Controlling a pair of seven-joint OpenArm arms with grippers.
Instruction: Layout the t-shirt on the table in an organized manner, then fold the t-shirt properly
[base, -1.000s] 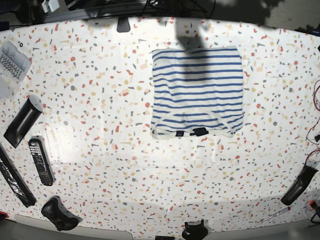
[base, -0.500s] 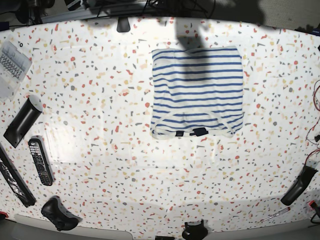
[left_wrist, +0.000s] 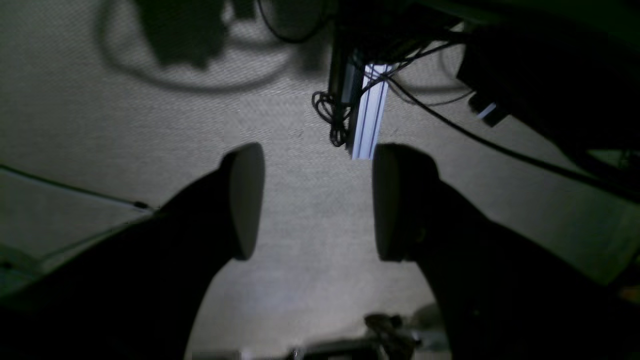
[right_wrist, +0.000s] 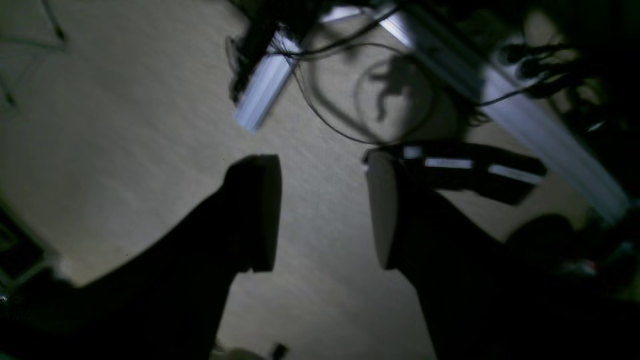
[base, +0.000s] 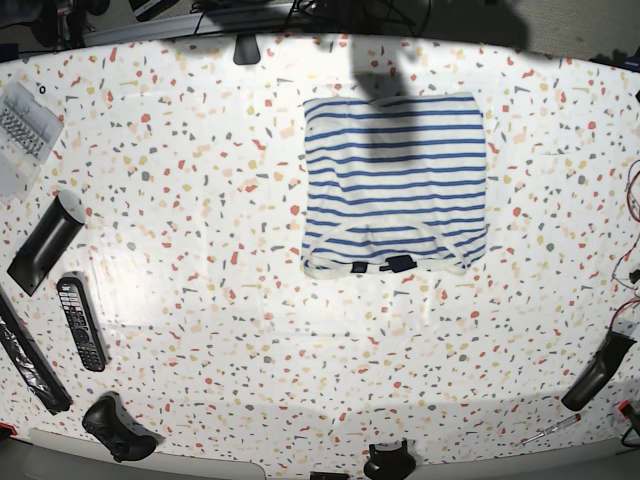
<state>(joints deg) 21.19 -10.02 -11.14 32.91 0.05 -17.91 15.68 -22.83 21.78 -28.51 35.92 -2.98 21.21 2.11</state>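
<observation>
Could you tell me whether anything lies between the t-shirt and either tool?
That can't be judged: the t-shirt lies folded on the table with nothing on it, but neither the left tool nor the right tool appears in the base view; both point at the floor.

We see the t-shirt (base: 395, 185) as white cloth crossed by thin blue stripes, with a small dark label at its near edge. The table (base: 200, 300) is white, speckled with red, orange, grey and tan flecks. At the left edge lie a black remote control (base: 80, 322) with pale buttons and a black game controller (base: 118, 428). A pale grey tray (base: 22, 130) sits far left.
</observation>
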